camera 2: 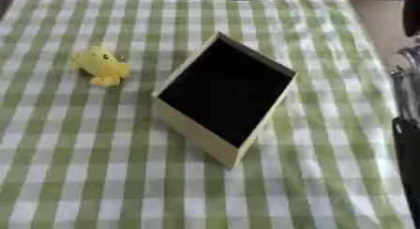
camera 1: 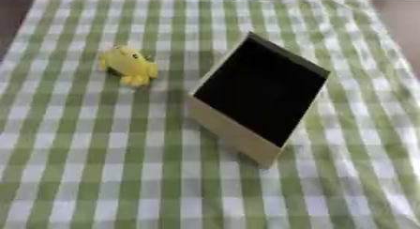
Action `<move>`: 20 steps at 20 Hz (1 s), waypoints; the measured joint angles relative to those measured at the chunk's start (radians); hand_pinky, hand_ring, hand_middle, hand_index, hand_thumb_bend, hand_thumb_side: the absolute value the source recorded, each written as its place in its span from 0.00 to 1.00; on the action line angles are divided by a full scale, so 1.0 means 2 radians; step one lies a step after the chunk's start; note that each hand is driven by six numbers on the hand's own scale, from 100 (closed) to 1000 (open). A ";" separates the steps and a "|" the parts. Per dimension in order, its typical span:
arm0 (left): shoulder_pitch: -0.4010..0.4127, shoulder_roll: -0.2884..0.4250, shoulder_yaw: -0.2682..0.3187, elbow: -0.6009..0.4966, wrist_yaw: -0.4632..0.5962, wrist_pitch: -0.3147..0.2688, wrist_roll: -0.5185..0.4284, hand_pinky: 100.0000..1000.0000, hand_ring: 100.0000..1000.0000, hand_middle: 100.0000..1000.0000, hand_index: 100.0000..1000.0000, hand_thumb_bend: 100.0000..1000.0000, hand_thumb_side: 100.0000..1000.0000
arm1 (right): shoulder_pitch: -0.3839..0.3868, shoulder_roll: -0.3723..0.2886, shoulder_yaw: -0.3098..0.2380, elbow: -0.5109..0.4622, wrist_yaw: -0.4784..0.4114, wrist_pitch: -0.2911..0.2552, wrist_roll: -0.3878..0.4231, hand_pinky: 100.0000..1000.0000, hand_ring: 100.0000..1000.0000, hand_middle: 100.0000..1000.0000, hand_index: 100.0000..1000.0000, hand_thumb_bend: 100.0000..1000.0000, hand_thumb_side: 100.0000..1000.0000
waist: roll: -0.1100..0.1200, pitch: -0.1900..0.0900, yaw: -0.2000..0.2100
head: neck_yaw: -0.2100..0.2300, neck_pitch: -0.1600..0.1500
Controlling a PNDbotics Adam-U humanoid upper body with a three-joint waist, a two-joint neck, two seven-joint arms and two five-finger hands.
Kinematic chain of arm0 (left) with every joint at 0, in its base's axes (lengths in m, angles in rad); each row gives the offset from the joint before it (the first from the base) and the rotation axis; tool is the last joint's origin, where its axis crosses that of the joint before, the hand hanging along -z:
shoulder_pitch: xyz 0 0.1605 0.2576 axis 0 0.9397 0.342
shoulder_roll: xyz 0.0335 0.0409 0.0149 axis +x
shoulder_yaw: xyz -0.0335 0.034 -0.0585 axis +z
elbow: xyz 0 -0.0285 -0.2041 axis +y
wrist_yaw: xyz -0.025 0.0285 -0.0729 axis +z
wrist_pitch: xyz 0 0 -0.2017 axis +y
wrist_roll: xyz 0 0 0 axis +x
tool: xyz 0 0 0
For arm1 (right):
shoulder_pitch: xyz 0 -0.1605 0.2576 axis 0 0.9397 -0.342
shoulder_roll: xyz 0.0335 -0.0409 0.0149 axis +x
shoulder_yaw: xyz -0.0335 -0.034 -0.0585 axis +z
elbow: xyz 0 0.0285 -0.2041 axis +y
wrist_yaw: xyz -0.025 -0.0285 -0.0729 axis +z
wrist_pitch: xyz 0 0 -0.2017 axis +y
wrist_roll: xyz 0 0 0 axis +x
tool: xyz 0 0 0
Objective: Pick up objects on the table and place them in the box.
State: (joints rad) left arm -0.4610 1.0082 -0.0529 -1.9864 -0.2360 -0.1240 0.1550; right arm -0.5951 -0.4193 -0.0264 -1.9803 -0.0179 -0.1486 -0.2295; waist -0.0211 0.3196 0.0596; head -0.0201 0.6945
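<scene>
Nearest the camera: green-and-white checked cloth (camera 1: 98, 190), spread over the whole table, bare of objects on the near side of the box.

Mid-table: box (camera 1: 234, 129), pale cream walls, dark inside, set askew with one corner toward the camera. Sits flat on the cloth, its opening facing up. Nothing made out inside against the dark lining.

Left of the box and slightly beyond its near corner: yellow toy (camera 1: 129, 66), small, rounded, perhaps a duck or chick, lying on the cloth. Near the box but apart from it, not touching. Only loose object seen.

Right of the box, at the edge of the right eye view: dark and silver shape, probably the right hand (camera 2: 404, 78) with its arm below. Well apart from the box and farther still from the toy. Wide, narrow or holding something: cannot tell. Left hand in no view.

Step in hand, as a judgement: the very start, toy not yet picked up, no hand near it.

Next move, likely: reach across to the toy left of the box, close round its rounded body, lift clear of the near wall, carry over the opening, release inside. Left side closer to the toy than the right. Level opening means that the toy should not roll back out.

Brands, labels, writing: none readable on box, toy or cloth.
</scene>
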 measured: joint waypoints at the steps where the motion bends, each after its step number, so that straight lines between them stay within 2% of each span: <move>1: -0.009 0.007 -0.005 0.000 -0.005 0.003 -0.018 0.59 0.72 0.73 0.84 0.41 0.58 | 0.000 0.000 0.001 0.000 0.000 0.000 0.000 0.75 0.70 0.69 0.86 0.00 0.91 | 0.000 0.000 -0.001 | 0.001 0.000; 8: -0.058 0.038 -0.042 0.000 -0.046 -0.003 -0.132 0.62 0.73 0.73 0.84 0.42 0.59 | -0.001 0.000 0.003 0.000 0.000 0.002 0.003 0.75 0.70 0.69 0.86 0.00 0.91 | 0.000 0.000 -0.002 | 0.005 0.000; 9: -0.060 0.038 -0.044 0.000 -0.049 -0.003 -0.141 0.63 0.74 0.74 0.85 0.46 0.54 | -0.001 0.000 0.004 0.000 0.000 0.002 0.003 0.75 0.70 0.69 0.86 0.00 0.91 | 0.000 0.000 -0.002 | 0.005 0.000; 14: -0.085 0.046 -0.073 0.000 -0.069 -0.002 -0.174 0.66 0.76 0.75 0.86 0.57 0.52 | -0.002 0.000 0.007 0.000 -0.001 0.003 0.006 0.75 0.70 0.69 0.86 0.00 0.91 | 0.002 0.000 -0.008 | 0.009 -0.001; 20: -0.128 0.042 -0.124 0.039 -0.109 0.002 -0.217 0.68 0.77 0.76 0.87 0.63 0.49 | -0.002 0.000 0.008 0.000 -0.004 0.004 0.009 0.75 0.70 0.69 0.86 0.00 0.92 | 0.003 0.000 -0.008 | 0.010 -0.001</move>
State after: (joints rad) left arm -0.7165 1.0916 -0.3012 -1.9089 -0.4534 -0.1195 -0.2793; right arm -0.5989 -0.4192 -0.0107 -1.9803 -0.0259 -0.1400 -0.2108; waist -0.0143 0.3198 0.0428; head -0.0002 0.6929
